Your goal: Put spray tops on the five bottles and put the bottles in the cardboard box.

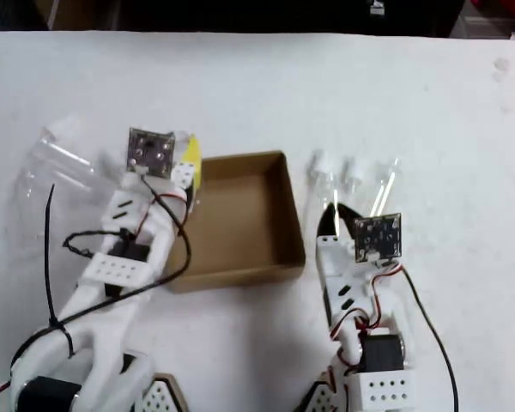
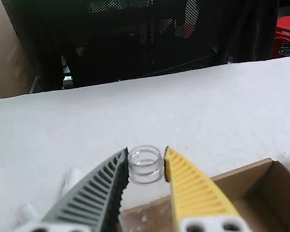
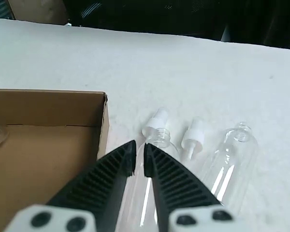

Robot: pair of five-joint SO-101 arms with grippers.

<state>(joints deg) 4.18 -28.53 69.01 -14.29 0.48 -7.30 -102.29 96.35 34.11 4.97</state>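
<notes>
My left gripper (image 2: pixel 145 155), one finger grey and one yellow, is shut on the neck of a clear uncapped bottle (image 2: pixel 145 165) held upright by the left wall of the cardboard box (image 1: pixel 240 219). In the high view that gripper (image 1: pixel 185 156) sits at the box's far left corner. My right gripper (image 3: pixel 139 153) has its black fingers slightly open just above a clear bottle (image 3: pixel 159 137) lying on the table right of the box. A white spray top (image 3: pixel 154 120) lies at that bottle's mouth, a second spray top (image 3: pixel 193 133) beside it, then another bottle (image 3: pixel 234 154).
More clear bottles (image 1: pixel 60 159) lie at the table's left, with white spray tops (image 2: pixel 72 178) close to my left gripper. The box corner (image 2: pixel 251 176) is right beside the held bottle. Open white table stretches behind everything.
</notes>
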